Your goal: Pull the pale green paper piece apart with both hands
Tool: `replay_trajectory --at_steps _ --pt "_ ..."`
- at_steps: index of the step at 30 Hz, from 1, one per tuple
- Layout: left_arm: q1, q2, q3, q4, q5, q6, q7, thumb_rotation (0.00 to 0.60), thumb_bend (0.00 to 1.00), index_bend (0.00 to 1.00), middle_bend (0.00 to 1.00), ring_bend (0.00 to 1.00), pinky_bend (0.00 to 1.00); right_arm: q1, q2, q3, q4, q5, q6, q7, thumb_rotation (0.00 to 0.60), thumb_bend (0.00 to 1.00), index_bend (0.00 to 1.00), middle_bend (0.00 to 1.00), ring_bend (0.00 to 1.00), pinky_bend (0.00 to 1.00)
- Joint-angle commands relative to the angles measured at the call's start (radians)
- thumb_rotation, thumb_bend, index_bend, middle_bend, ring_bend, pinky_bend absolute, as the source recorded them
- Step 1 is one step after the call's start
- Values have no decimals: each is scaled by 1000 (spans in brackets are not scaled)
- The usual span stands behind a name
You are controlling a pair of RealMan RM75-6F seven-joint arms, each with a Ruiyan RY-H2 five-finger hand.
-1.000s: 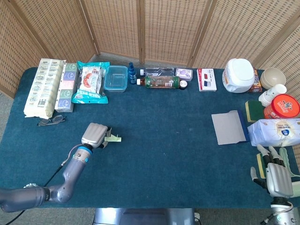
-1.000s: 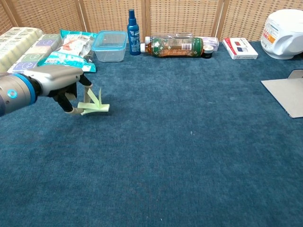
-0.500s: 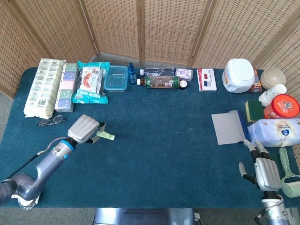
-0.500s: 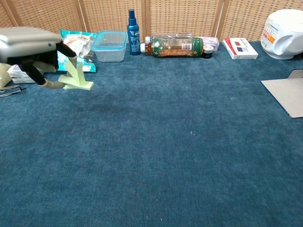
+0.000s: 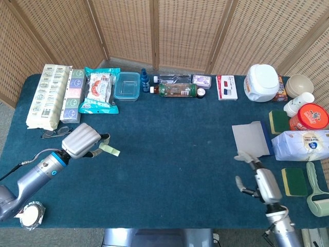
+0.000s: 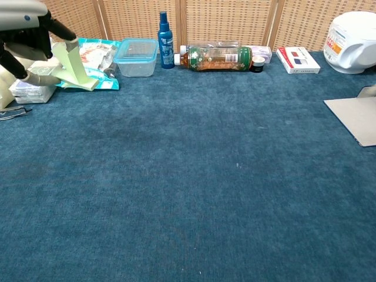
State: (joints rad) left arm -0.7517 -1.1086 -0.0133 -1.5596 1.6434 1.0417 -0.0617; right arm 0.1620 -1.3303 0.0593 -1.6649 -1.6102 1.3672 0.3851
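- The left hand is raised above the table at its left side, fingers curled in, pinching the pale green paper between fingertips.
- From the head view, the paper sticks out to the right of that hand, clear of the cloth; the chest view shows it folded, hanging below the left hand with one flap upright.
- Just behind the left hand lie glasses, and further back a snack bag and a clear box.
- The right hand is well apart from the paper, raised over the right front of the table, holding nothing, fingers loosely spread.
- A grey sheet lies just behind the right hand; a sponge sits just to its right.
- Only the head view shows the right hand.
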Motion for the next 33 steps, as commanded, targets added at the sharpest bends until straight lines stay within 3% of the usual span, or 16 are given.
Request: replay_trajectory --at_steps 1,9,12,20,28,33 --pt "-12 10 2 -3 33 8 -38 600 480 748 1000 1000 1000 46 -61 -21 25 -52 -29 94 600 474 140 305 140 247" --pt "-45 53 5 -41 77 -17 -69 600 480 747 1000 1000 1000 144 -143 1 32 -70 -92 233 600 474 140 328 198 270" --pt "-55 65 4 -53 78 -32 -71 600 480 747 1000 1000 1000 169 -154 8 28 -65 -109 250 600 474 147 380 263 348" --pt "-93 88 -4 -81 74 -90 -83 600 480 747 1000 1000 1000 235 -189 34 26 -11 -172 294 600 474 183 574 572 621" --pt "-133 81 -16 -84 58 -151 -82 600 480 746 1000 1000 1000 272 -208 63 24 56 -209 310 600 474 274 768 756 751" --pt "-147 70 -23 -86 48 -170 -73 600 480 743 1000 1000 1000 287 -206 70 24 78 -226 326 600 473 269 793 781 759"
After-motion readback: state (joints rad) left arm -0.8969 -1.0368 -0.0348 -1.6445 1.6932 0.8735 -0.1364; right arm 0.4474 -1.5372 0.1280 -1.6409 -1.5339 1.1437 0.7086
